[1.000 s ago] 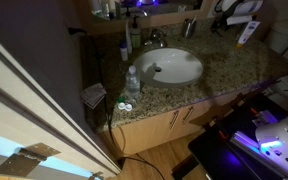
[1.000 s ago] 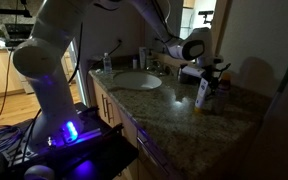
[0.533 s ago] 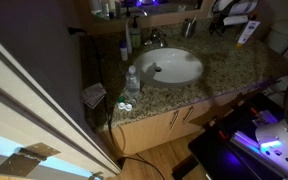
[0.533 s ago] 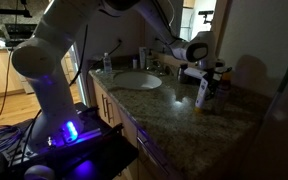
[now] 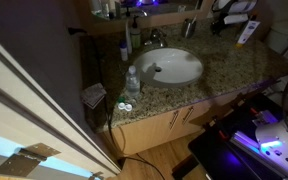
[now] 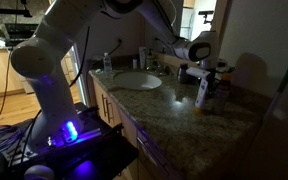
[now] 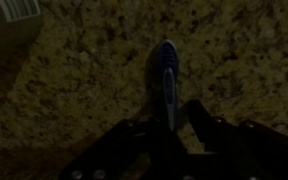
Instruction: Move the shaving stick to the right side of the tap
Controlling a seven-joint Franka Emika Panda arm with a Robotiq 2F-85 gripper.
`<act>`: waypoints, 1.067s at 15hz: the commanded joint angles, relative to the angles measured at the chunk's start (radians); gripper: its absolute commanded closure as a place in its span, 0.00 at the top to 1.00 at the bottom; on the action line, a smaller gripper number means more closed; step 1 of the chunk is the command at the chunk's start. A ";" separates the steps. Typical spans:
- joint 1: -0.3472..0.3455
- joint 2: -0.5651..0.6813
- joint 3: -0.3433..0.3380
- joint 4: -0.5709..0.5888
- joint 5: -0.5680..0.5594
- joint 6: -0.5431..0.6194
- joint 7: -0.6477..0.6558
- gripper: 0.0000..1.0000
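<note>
The shaving stick [image 7: 166, 75], a blue and white razor, lies flat on the speckled granite counter [image 7: 74, 90] in the wrist view. My gripper [image 7: 174, 116] is low over it, its dark fingers on either side of the handle's near end. The jaws are drawn in but a sliver of counter shows beside the handle, so it is still open. In an exterior view the gripper [image 6: 200, 72] is down at the counter's far end, past the white basin [image 6: 136, 80]. The chrome tap [image 5: 154, 38] stands behind the basin [image 5: 171, 66]. The razor does not show in either exterior view.
A white tube [image 6: 202, 92] stands upright just beside the gripper. A clear plastic bottle [image 5: 132, 82] sits at the basin's near corner, with small items by it. More bottles stand along the back of the counter. The room is very dim.
The gripper has dropped closer to the counter by the white tube, and its jaws have narrowed around the razor handle.
</note>
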 commanded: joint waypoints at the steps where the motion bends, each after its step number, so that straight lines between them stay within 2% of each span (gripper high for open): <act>1: -0.038 0.012 0.029 0.033 0.031 -0.032 -0.063 0.03; 3: -0.046 0.001 0.035 0.026 0.040 -0.031 -0.071 0.00; 4: -0.044 -0.009 0.032 0.024 0.039 -0.036 -0.068 0.03; 9: -0.047 -0.169 0.060 -0.050 0.059 -0.053 -0.129 0.04; 13: -0.065 -0.340 0.101 -0.106 0.143 -0.179 -0.265 0.04; 16: -0.067 -0.501 0.112 -0.188 0.259 -0.339 -0.422 0.04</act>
